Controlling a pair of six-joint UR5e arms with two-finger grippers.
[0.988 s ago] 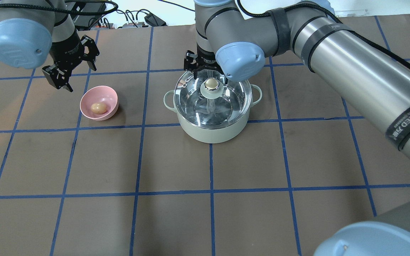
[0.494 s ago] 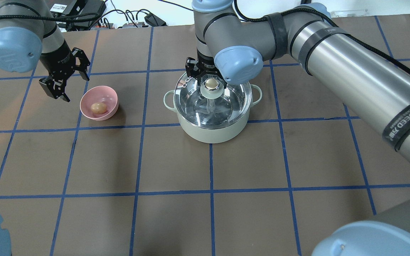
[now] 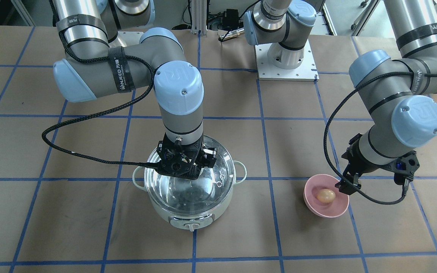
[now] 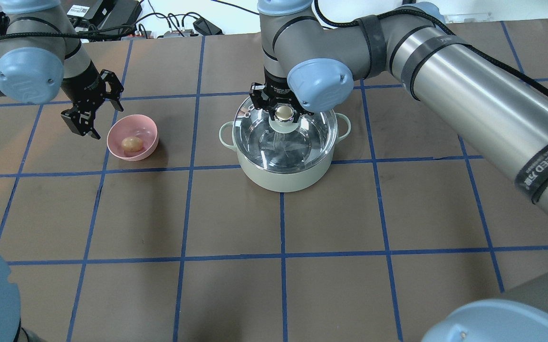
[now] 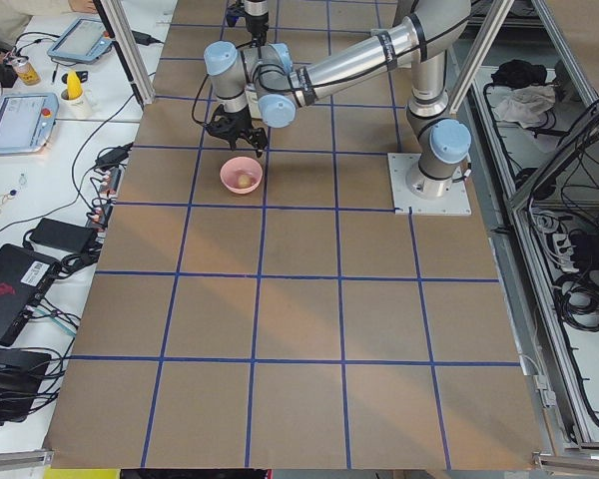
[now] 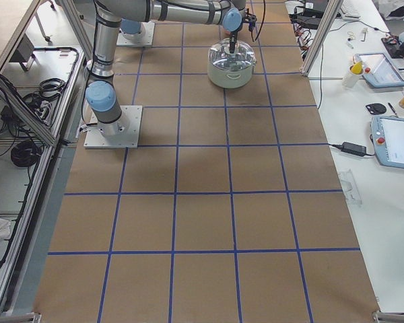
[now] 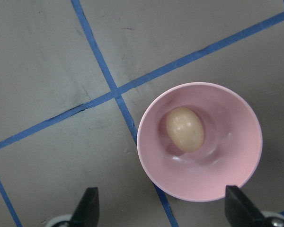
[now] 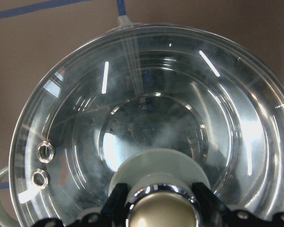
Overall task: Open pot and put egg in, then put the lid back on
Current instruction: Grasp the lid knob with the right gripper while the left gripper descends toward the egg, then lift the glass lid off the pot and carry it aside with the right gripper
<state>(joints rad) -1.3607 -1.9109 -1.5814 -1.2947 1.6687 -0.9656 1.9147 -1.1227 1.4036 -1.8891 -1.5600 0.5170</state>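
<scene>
The pot (image 4: 283,178) stands about in the middle of the bench's width, in the half away from the robot's edge. Its control knob (image 3: 191,226) faces the far edge, on the operators' side. The lid (image 4: 312,135) lies flat on the pot and closes it. Through the glass one sees the shiny steel inside.

To the side of the pot, toward the bench's left end and well apart from it, is a small pink bowl (image 4: 148,148). The egg (image 4: 131,144) lies in the bottom of this bowl.

A little farther out, the right gripper (image 4: 282,112) reaches down over the middle of the lid. Its two fingers (image 8: 119,202) are pressed on both sides of the cream knob (image 4: 282,112), so it is pinching the lid by this knob.

The left gripper (image 4: 97,112) hangs near the bowl's rim, on the bowl's far-left side. Its fingers (image 7: 90,210) are spread wide and hold nothing. It is apart from the egg. Whether one fingertip touches the bowl's rim, I cannot tell.
</scene>
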